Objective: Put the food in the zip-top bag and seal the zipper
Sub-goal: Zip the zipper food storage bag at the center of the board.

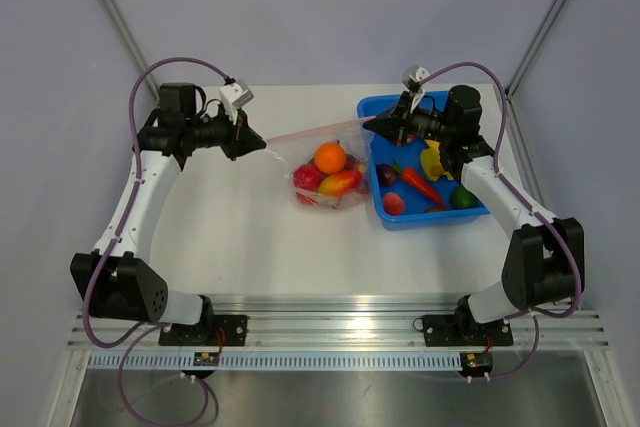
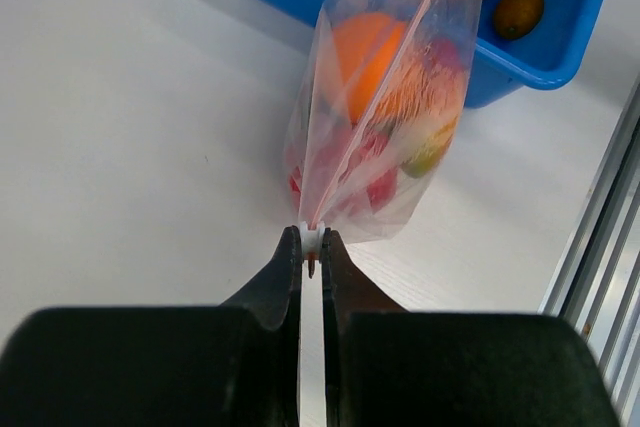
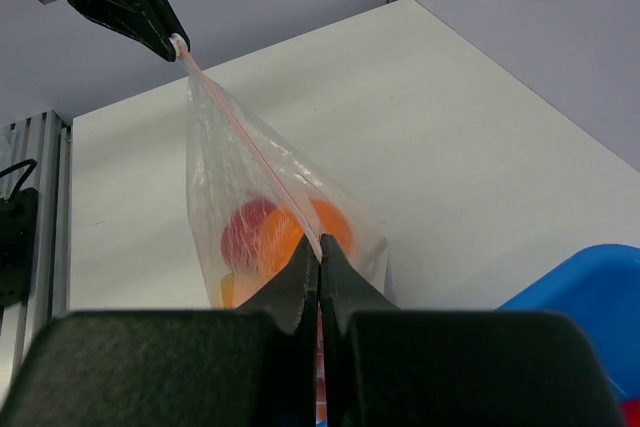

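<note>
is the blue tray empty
No, the blue tray holds a carrot, a green fruit and a red piece.

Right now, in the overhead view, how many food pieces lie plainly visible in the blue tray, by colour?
yellow piece: 1
orange carrot: 1
dark purple piece: 1
red piece: 1
green piece: 1
Total: 5, though the right arm hides part of the blue tray.
</note>
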Controlling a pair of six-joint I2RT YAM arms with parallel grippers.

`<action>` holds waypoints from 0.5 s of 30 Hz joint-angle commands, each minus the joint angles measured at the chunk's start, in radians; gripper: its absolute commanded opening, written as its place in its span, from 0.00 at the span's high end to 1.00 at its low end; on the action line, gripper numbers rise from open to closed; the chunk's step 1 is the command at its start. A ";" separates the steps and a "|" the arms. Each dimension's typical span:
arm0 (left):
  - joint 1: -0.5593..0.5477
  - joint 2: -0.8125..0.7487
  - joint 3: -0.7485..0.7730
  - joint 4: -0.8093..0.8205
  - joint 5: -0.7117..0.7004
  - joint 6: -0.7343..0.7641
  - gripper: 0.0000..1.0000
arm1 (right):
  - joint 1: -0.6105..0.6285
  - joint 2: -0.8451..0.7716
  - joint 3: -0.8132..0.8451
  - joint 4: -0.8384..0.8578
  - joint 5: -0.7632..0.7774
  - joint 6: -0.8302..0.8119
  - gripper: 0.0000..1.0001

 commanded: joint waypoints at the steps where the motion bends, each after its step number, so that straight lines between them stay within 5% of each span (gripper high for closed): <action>1: 0.076 -0.034 -0.018 0.007 -0.054 -0.015 1.00 | -0.039 -0.005 0.044 0.108 0.045 0.032 1.00; 9: 0.076 -0.057 -0.007 0.042 0.028 -0.071 1.00 | -0.014 0.020 0.131 -0.067 -0.023 -0.029 1.00; 15: 0.076 -0.091 -0.027 0.123 -0.004 -0.109 1.00 | 0.021 0.031 0.151 -0.030 0.008 -0.054 1.00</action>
